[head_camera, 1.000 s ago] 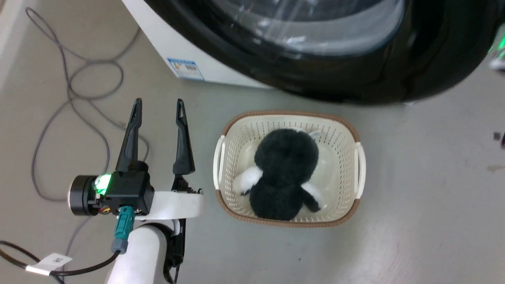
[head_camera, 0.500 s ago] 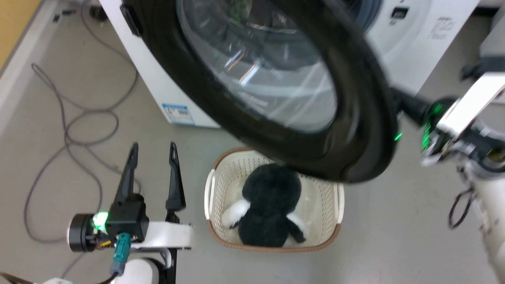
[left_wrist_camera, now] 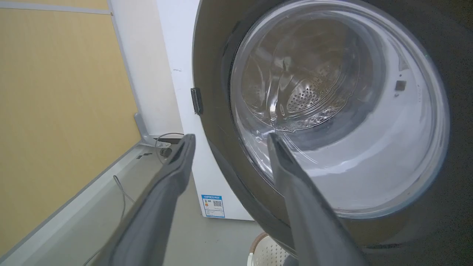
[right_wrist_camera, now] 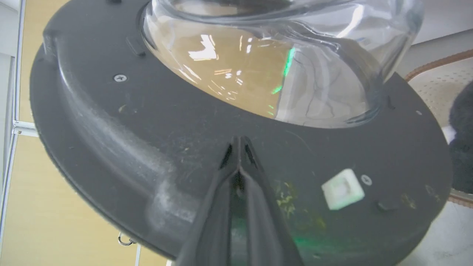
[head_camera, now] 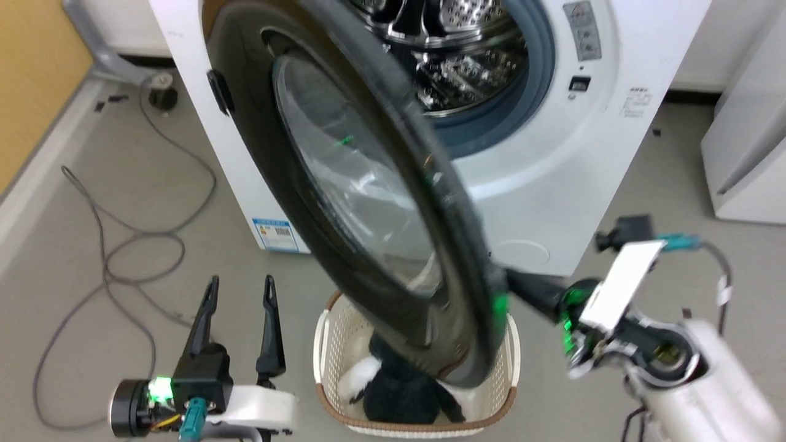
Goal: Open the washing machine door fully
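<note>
We are touching our right gripper (right_wrist_camera: 240, 143), fingers pinched together and empty, to the half-open door's (right_wrist_camera: 122, 122) inner face.

Left end effector (head_camera: 241, 282) fingers spread, pointing forward; right end effector (right_wrist_camera: 240, 142) fingers seemingly pressed together.

A laundry corner of a workroom: a white front-loading washing machine (head_camera: 614, 153) stands ahead of the left tool (head_camera: 241, 281) on a bare grey floor (head_camera: 614, 393). Loose cables (head_camera: 107, 279) trail to its left by a yellow wall panel (head_camera: 31, 80), and a laundry basket (head_camera: 320, 350) sits just right.
</note>
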`<state>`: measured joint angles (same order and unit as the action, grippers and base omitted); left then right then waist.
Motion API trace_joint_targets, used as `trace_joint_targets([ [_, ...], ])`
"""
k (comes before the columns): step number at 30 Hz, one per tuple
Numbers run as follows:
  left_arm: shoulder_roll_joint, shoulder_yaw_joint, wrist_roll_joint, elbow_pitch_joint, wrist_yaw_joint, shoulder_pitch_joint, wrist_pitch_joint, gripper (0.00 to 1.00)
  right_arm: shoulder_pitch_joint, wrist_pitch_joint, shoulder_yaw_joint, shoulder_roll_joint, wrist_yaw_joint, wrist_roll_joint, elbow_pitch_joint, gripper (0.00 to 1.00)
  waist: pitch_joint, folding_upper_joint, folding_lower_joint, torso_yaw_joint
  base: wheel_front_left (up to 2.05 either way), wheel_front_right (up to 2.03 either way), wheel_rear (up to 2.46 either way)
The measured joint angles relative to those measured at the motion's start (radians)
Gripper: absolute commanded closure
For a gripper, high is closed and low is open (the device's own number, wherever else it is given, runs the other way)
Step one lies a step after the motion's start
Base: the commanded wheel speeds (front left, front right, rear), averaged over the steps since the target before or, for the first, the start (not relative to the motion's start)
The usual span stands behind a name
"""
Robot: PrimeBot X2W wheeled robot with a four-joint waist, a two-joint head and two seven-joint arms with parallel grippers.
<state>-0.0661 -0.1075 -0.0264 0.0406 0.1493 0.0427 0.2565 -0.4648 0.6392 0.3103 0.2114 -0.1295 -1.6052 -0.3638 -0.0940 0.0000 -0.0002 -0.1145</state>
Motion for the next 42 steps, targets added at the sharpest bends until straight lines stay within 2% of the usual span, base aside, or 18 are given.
trace_joint_targets([
  [16, -0.007, 0.016, 0.000, 0.021, -0.011, -0.085, 0.000, 0.00, 0.206, 0.006, 0.109, -0.117, 0.000, 0.005, 0.100, 1.00, 0.091, 0.0000, 0.0000, 0.000, 0.00, 0.00, 0.00],
  [21, -0.007, 0.022, 0.000, 0.023, -0.011, -0.091, 0.000, 0.00, 0.252, -0.055, 0.100, -0.139, 0.000, 0.004, 0.145, 1.00, 0.104, 0.0000, 0.0000, 0.012, 0.00, 0.00, 0.00],
  [23, -0.007, 0.024, 0.000, 0.024, -0.010, -0.093, 0.000, 0.00, 0.265, -0.110, 0.061, -0.142, 0.000, 0.005, 0.162, 1.00, 0.109, 0.0000, 0.0000, 0.014, 0.00, 0.00, 0.00],
  [26, -0.007, 0.029, 0.000, 0.024, -0.011, -0.099, 0.000, 0.00, 0.274, -0.235, 0.006, -0.139, 0.000, 0.070, 0.222, 1.00, 0.111, 0.0000, 0.0000, 0.021, 0.00, 0.00, 0.00],
  [29, -0.007, 0.031, 0.000, 0.025, -0.011, -0.100, 0.000, 0.00, 0.277, -0.392, -0.045, -0.136, 0.000, 0.136, 0.292, 1.00, 0.112, 0.0000, 0.0000, 0.026, 0.00, 0.00, 0.00],
  [32, -0.007, 0.034, 0.000, 0.025, -0.012, -0.100, 0.000, 0.00, 0.278, -0.546, -0.110, -0.138, 0.000, 0.145, 0.351, 1.00, 0.113, 0.0000, 0.0001, 0.031, 0.00, 0.00, 0.00],
  [33, -0.007, 0.036, 0.000, 0.024, -0.012, -0.100, 0.000, 0.00, 0.278, -0.641, -0.134, -0.127, 0.000, 0.181, 0.391, 1.00, 0.115, 0.0000, 0.0001, 0.035, 0.00, 0.00, 0.00],
  [37, -0.007, 0.040, 0.000, 0.023, -0.012, -0.100, 0.000, 0.00, 0.279, -0.843, -0.130, -0.047, 0.000, 0.347, 0.424, 1.00, 0.121, 0.0000, 0.0001, 0.039, 0.00, 0.00, 0.00],
  [39, -0.007, 0.044, 0.000, 0.021, -0.012, -0.101, 0.000, 0.00, 0.283, -0.886, -0.121, -0.006, 0.000, 0.450, 0.426, 1.00, 0.125, 0.0000, 0.0001, 0.040, 0.00, 0.00, 0.00],
  [42, -0.007, 0.052, 0.000, 0.015, -0.012, -0.105, 0.000, 0.00, 0.306, -0.896, -0.165, 0.000, 0.000, 0.641, 0.436, 1.00, 0.131, 0.0000, 0.0001, 0.042, 0.00, 0.00, 0.00],
])
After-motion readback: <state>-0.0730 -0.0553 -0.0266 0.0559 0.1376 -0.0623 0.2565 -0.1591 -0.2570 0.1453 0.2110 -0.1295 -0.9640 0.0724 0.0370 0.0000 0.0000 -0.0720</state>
